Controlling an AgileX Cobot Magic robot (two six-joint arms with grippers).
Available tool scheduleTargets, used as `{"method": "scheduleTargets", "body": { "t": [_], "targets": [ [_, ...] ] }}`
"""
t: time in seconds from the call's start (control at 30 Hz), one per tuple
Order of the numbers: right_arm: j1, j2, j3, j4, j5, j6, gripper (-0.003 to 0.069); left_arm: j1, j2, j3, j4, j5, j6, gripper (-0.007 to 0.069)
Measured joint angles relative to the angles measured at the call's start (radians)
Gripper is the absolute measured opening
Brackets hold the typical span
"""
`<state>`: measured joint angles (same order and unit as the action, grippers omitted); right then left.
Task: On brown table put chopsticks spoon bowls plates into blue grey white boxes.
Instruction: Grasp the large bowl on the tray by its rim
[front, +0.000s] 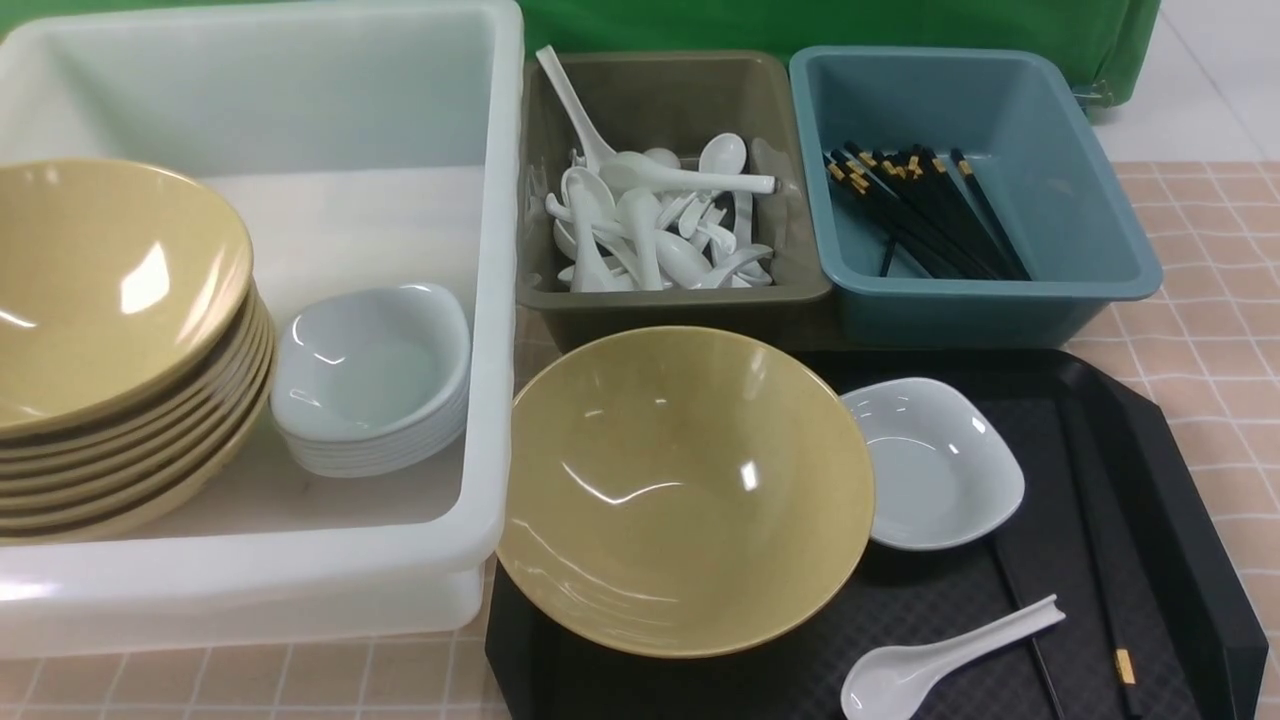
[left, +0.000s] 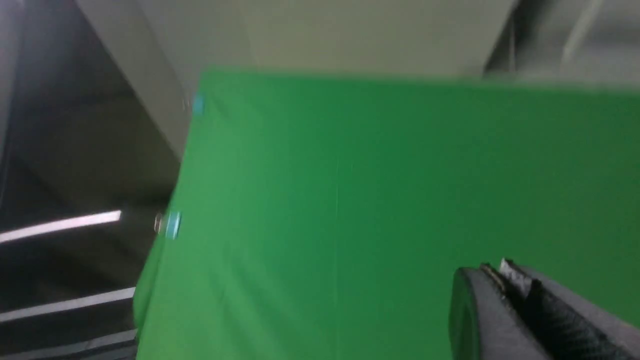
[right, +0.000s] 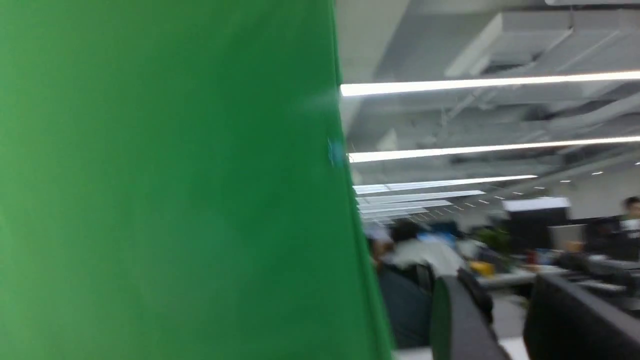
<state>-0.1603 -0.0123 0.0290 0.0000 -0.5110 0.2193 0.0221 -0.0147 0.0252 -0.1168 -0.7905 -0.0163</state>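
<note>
Everything left to sort sits on the black tray (front: 1200, 520), which lies on the brown table (front: 1220, 300). A yellow bowl (front: 685, 490) fills the tray's left half, a white plate (front: 935, 465) rests just to the bowl's right, and a spoon (front: 940, 655) lies at the tray's near edge with its handle pointing right and away. The chopsticks (front: 1100, 560) lie along the tray's right side, their long axis running near to far and the gold band at the near end. Left of the tray the white tub (front: 490, 300) already holds stacked bowls and plates. Beyond the tray's far edge the grey bin (front: 670, 295) holds spoons and the blue bin (front: 960, 315) holds chopsticks. Neither arm shows over the tray: both wrist views look at green cloth and ceiling. The left gripper (left: 505, 280) has its jaws pressed together on nothing. The right gripper (right: 505, 320) stands parted and empty. Since the sticks and spoon lie on the tray's right, I'd judge the right arm the better placed to reach them, closing across the sticks' length.
</note>
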Motion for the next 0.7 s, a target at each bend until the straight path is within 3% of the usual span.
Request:
{"method": "scheduleTargets", "body": {
  "t": [0.03, 0.07, 0.13, 0.23, 0.27, 0.33, 0.47, 0.6, 0.67, 0.7],
  "targets": [
    [0.000, 0.000, 0.000, 0.009, -0.019, 0.094, 0.0236, 0.000, 0.000, 0.000, -0.002, -0.032, -0.039, -0.0011],
    [0.000, 0.000, 0.000, 0.009, -0.019, 0.094, 0.0236, 0.000, 0.000, 0.000, -0.002, -0.036, -0.047, -0.0011],
    [0.000, 0.000, 0.000, 0.029, -0.052, 0.281, 0.0236, 0.000, -0.001, -0.063, 0.000, -0.007, -0.137, -0.0011],
    [0.000, 0.000, 0.000, 0.036, -0.079, 0.358, 0.0236, 0.000, -0.001, -0.163, 0.010, 0.081, -0.155, -0.0011],
    [0.000, 0.000, -0.004, 0.036, -0.083, 0.373, 0.0236, 0.000, 0.015, -0.289, 0.036, 0.204, -0.149, -0.0011],
    [0.000, 0.000, -0.028, 0.037, -0.078, 0.356, 0.0236, 0.000, 0.054, -0.408, 0.063, 0.324, -0.133, -0.0011],
    [0.000, 0.000, -0.143, 0.036, -0.076, 0.177, 0.0236, -0.001, 0.252, -0.677, 0.085, 0.595, -0.147, -0.0011],
    [0.000, -0.001, -0.202, 0.036, -0.065, 0.084, 0.0236, -0.016, 0.407, -0.790, 0.087, 0.756, -0.192, -0.0011],
    [0.000, -0.001, -0.242, 0.036, 0.025, 0.052, 0.0236, -0.043, 0.520, -0.864, 0.081, 0.909, -0.214, -0.0011],
    [0.000, -0.001, -0.281, 0.036, 0.169, 0.033, 0.0236, -0.084, 0.609, -0.923, 0.064, 1.047, -0.204, -0.0011]
  ]
}}
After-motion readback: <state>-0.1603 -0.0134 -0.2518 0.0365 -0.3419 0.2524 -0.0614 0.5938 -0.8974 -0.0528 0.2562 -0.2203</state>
